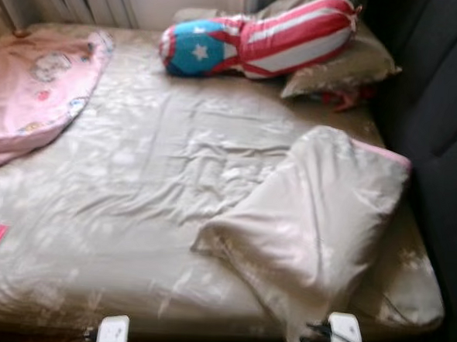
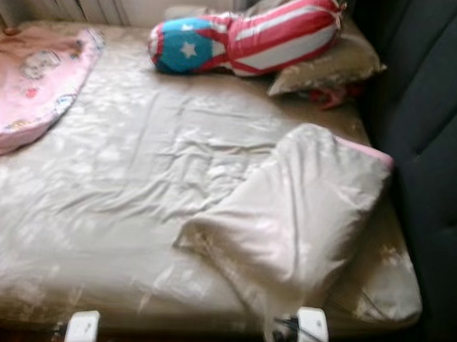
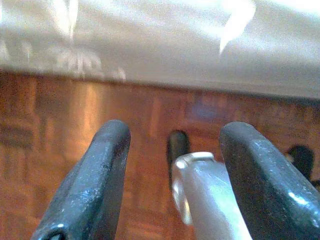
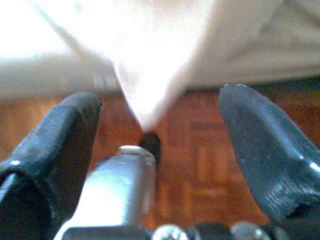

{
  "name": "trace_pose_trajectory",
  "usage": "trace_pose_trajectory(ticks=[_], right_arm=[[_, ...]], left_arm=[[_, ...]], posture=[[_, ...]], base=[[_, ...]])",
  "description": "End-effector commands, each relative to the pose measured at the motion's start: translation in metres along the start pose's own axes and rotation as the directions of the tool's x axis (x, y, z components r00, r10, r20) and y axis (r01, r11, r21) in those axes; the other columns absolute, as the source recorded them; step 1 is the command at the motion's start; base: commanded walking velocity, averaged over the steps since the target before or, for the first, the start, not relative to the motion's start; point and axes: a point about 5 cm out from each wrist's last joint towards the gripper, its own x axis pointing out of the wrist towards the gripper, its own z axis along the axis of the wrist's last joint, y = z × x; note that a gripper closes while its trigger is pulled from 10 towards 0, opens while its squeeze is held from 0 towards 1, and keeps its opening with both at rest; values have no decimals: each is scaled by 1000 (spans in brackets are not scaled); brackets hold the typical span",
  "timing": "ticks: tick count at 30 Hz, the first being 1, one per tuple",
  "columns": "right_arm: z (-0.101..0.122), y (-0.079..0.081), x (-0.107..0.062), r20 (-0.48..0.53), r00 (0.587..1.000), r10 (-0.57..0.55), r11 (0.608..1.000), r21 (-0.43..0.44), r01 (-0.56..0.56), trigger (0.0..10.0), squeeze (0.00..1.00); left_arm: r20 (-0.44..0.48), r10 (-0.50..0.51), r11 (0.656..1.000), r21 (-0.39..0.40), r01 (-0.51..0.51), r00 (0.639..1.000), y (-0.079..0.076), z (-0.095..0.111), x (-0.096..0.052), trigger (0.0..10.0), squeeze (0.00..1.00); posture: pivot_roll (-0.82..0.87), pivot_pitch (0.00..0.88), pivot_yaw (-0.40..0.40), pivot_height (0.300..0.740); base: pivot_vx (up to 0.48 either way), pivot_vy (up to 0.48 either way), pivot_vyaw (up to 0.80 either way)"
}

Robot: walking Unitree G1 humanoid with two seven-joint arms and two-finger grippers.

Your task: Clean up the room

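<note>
Beyond the bed's [image 1: 117,211] near edge, both hands hang open.

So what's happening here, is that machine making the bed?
Not yet, it seems. The robot stands at the foot of the bed, looking down at a rumpled sheet, with both arms held just past the bed's near edge. Its left claw and right claw are open and holding nothing. A beige duvet lies bunched on the robot's right, one corner hanging over the edge just in front of the right claw. A striped cushion and a pink blanket lie at the far end.
</note>
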Motion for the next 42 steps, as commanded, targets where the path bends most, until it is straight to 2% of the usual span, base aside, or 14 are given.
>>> trace_pose_trajectory(ticks=[1, 9, 14, 23, 27, 28, 29, 30, 31, 33, 34, 35, 37, 42], right_arm=[[-15, -13, -6, -42, 998, -39, 999, 4, 39, 10000, 0], [-13, -14, -7, -12, 998, -63, 998, 6, 63, 10000, 0], [-12, -14, -8, 35, 998, -59, 997, 55, 57, 10000, 0], [-10, -15, -10, 117, 988, -105, 987, 137, 88, 10000, 0], [-12, -14, -12, 150, 984, -100, 979, 194, 70, 10000, 0], [-12, -14, -12, 152, 984, -96, 978, 197, 65, 10000, 263], [-13, -14, -12, 152, 984, -95, 978, 197, 64, 10000, 380], [-15, -13, -13, 144, 985, -98, 976, 205, 67, 10000, 600], [-16, -13, -13, 143, 985, -99, 976, 207, 68, 10000, 600], [-17, -13, -13, 141, 985, -99, 975, 213, 67, 10000, 525], [24, -2, -1, 229, 969, -97, 974, 220, 46, 10000, 0], [24, -2, -1, 229, 969, -97, 974, 220, 46, 10000, 0], [61, 9, 7, 304, 949, -81, 976, 218, 14, 10000, 0], [70, 12, 8, 332, 940, -83, 976, 219, 9, 10000, 0]], left_arm=[[3, -22, 999, -23, 22, 1000, -10, -1, -1, 10000, 0], [-4, -16, 1000, -24, 16, 1000, -8, -4, -1, 10000, 0], [7, -11, 1000, -25, 12, 1000, -5, -5, -2, 10000, 0], [136, -29, 998, -45, 35, 990, -6, 18, 1, 10000, 0], [239, -57, 998, -20, 64, 969, -10, 40, 3, 10000, 0], [258, -62, 998, -14, 68, 964, -11, 44, 3, 10000, 0], [272, -67, 997, -10, 73, 960, -12, 47, 3, 10000, 0], [301, -80, 997, 3, 83, 950, -14, 55, 3, 10000, 0], [307, -83, 996, 5, 85, 948, -15, 56, 3, 10000, 0], [319, -90, 996, 10, 91, 943, -16, 59, 3, 10000, 0], [341, -103, 995, 20, 102, 934, -17, 62, 2, 10000, 0], [341, -103, 995, 20, 102, 934, -17, 62, 2, 10000, 0], [362, -117, 993, 29, 114, 925, -18, 64, 1, 10000, 0], [389, -130, 991, 39, 125, 912, -16, 65, -1, 10000, 0]], posture=[[-90, 162, -24, 740], [-87, 169, -28, 740], [-89, 175, -28, 740], [-82, 190, -25, 740], [-80, 200, -22, 740], [-78, 205, -20, 740], [-78, 205, -20, 740], [-73, 212, -17, 740], [-71, 214, -16, 740], [-65, 218, -13, 740], [-53, 230, -4, 740], [-53, 230, -4, 740], [-45, 240, 3, 740], [-24, 261, 22, 740]], base=[[0, 0, 0], [0, 0, 0], [0, 0, 0], [0, 0, 0], [0, 0, 0], [0, 0, 0], [0, 0, 0], [0, 0, 0], [0, 0, 0], [0, 0, 0], [0, 0, 0], [0, 0, 0], [0, 0, 0], [0, 0, 0]])
